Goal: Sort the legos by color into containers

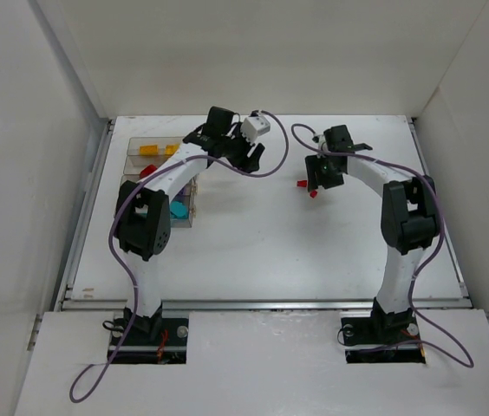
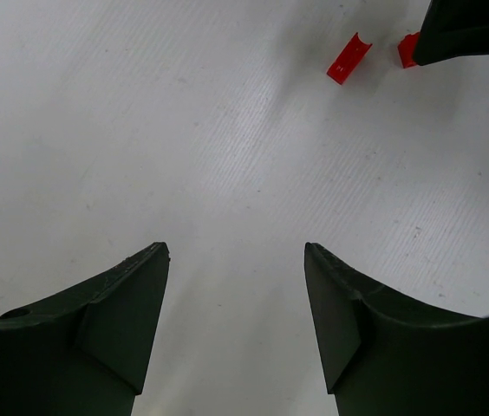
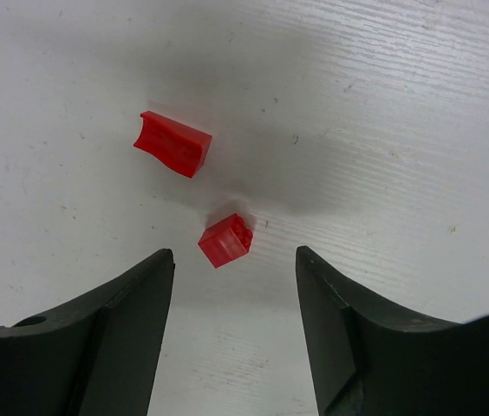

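Observation:
Two red legos lie on the white table. In the right wrist view, a small red cube point(image 3: 225, 240) sits just ahead of my right gripper point(image 3: 235, 250), whose jaws are open on either side of it and do not touch it. A curved red brick point(image 3: 173, 143) lies a little farther on. From above, both red pieces point(image 1: 301, 184) point(image 1: 313, 193) show under the right gripper point(image 1: 312, 184). My left gripper point(image 2: 236, 247) is open over bare table, with the curved red brick point(image 2: 349, 58) far ahead of it. The containers point(image 1: 132, 160) stand at the left, holding yellow point(image 1: 149, 150), red point(image 1: 147, 172) and cyan point(image 1: 178, 210) legos.
The left arm point(image 1: 184, 169) reaches across above the bins, partly hiding them. White walls enclose the table on three sides. A metal rail point(image 1: 262, 303) runs along the near edge. In the left wrist view the right gripper's dark finger point(image 2: 470, 30) covers part of the second red brick point(image 2: 408, 49).

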You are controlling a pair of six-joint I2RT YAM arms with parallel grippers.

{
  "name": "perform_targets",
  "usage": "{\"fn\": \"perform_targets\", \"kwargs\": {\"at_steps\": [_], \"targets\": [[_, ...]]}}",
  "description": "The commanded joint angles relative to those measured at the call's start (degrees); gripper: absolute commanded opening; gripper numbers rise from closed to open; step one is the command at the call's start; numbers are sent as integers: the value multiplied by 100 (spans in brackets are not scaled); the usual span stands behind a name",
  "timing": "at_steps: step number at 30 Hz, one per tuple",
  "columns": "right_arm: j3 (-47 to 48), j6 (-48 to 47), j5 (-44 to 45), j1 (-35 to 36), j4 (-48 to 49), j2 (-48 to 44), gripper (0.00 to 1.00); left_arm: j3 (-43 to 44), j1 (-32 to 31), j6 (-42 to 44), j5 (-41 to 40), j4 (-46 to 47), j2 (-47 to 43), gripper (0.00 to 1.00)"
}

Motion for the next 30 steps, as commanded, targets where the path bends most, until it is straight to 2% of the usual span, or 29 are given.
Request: {"fn": "perform_targets", "kwargs": {"at_steps": [1,6,14,20,25,30], "targets": [[68,-149,-53,119,232,12,63,-73,-3,-137,19,43,-375,60],[-63,-326,148,330,232,136,63,-73,-3,-137,19,96,-375,60],[-63,-212,465,331,285,189,54,-178,50,-84,-34,96,-428,60],[15,-211,571,331,180,242,54,-178,50,-84,-34,96,-481,60],[86,-264,571,331,118,294,40,-230,50,-84,-34,96,-481,60],[86,-422,448,331,12,294,38,-231,102,-84,-34,96,-481,60]]}}
